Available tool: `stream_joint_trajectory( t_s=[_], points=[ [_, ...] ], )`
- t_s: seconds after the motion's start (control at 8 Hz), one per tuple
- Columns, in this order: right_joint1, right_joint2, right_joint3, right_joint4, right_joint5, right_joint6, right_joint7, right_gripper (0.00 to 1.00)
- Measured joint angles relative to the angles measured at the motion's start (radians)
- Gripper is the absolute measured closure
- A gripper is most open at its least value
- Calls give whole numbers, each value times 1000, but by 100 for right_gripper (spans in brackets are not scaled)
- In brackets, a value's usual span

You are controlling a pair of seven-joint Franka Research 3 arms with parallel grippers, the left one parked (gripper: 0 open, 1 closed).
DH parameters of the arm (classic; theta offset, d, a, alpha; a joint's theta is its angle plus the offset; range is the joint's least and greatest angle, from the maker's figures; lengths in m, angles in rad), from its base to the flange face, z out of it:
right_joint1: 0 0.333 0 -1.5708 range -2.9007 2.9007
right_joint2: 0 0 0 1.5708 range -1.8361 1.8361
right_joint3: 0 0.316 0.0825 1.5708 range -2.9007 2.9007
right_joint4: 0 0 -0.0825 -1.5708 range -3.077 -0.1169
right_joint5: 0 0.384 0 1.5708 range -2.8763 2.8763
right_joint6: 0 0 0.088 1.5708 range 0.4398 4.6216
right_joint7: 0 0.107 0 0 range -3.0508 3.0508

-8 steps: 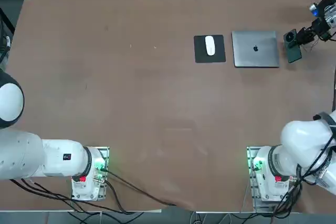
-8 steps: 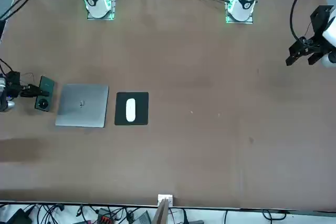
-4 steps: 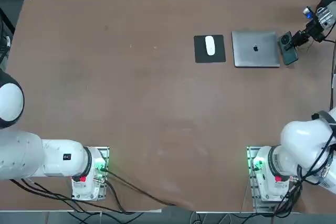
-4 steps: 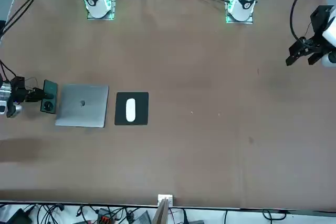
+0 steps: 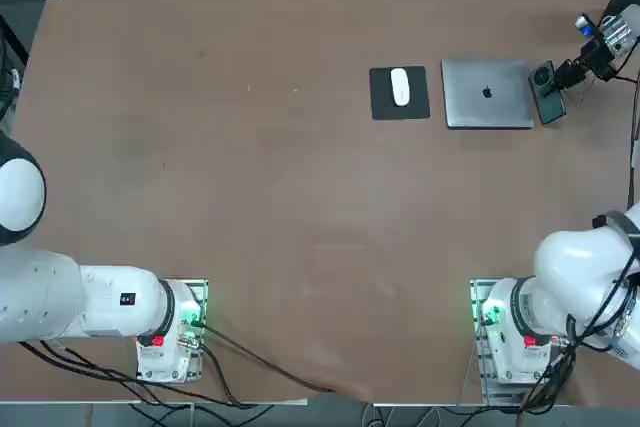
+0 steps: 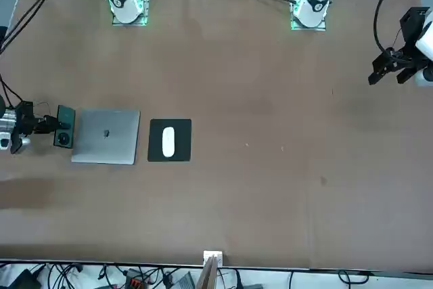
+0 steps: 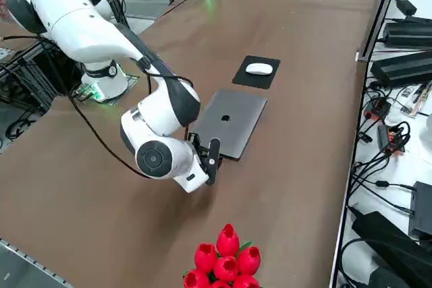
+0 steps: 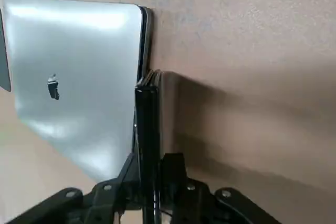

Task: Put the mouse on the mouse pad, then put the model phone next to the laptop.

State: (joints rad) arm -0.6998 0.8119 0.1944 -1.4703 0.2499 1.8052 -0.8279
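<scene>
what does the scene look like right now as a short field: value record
mouse: on the mouse pad, near its middle
laptop: closed, beside the pad
model phone: held on edge at the laptop's far side from the pad
right gripper: shut on the model phone
table: brown
red tulips: at the table edge in the right side view

The laptop has a smooth metal lid with a soft satin shine. The pad looks matt black, like cloth or rubber. The mouse is glossy white plastic. The phone is dark and smooth, with some gloss. The table has a matt brown top. The right gripper is matt black plastic.
</scene>
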Motion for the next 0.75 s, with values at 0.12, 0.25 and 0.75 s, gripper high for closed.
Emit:
stream_joint_trajectory(
  t_s=[0.12, 0.25, 0.75],
  points=[
    [0, 7, 0, 6, 0, 0, 0, 82],
    [-1, 12, -1, 8, 0, 0, 0, 76],
    [-6, 15, -27, 40, -67, 19, -1, 21]
  ],
)
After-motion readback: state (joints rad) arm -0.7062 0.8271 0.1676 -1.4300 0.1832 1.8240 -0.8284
